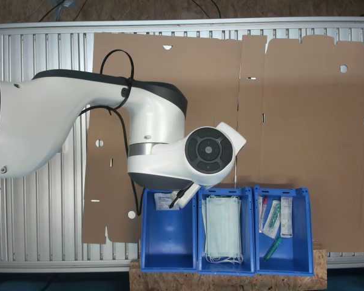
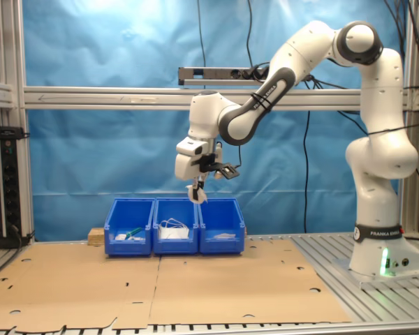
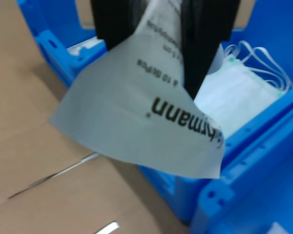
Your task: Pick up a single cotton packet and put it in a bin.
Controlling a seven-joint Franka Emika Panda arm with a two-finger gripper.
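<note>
Backdrop: a blue cloth [image 2: 91, 153] hangs behind a metal frame in the second exterior view.
Surface: ribbed aluminium [image 1: 42, 212], mostly covered by flat brown cardboard sheets [image 2: 195, 286] with small punched holes.
Arm: glossy white rounded shells with dark joints [image 2: 300, 63], bent over the row of bins along one edge of the cardboard.
Bins: three alike, blue moulded plastic, rectangular with raised rims, touching side by side.
Bin under the gripper: the end one [image 1: 167, 245] at the first exterior view's left; another flat white packet [image 1: 164, 201] lies at its far end.
Middle bin: [image 1: 201, 254] holds a stack of pale green pleated face masks [image 1: 223, 227] with white ear loops.
Third bin: [image 1: 303, 242] holds long narrow packets and green-capped items [image 1: 273, 248].
Gripper: [image 2: 196, 192] hangs above the rims near where the end and middle bins meet.
Fingers: black, flat-sided [image 3: 202, 44], pinching the packet's upper edge.
Cotton packet: [image 3: 136, 117] thin, white, squarish, slightly curled, with dark print, dangling in the air above the bins, touching nothing else.
</note>
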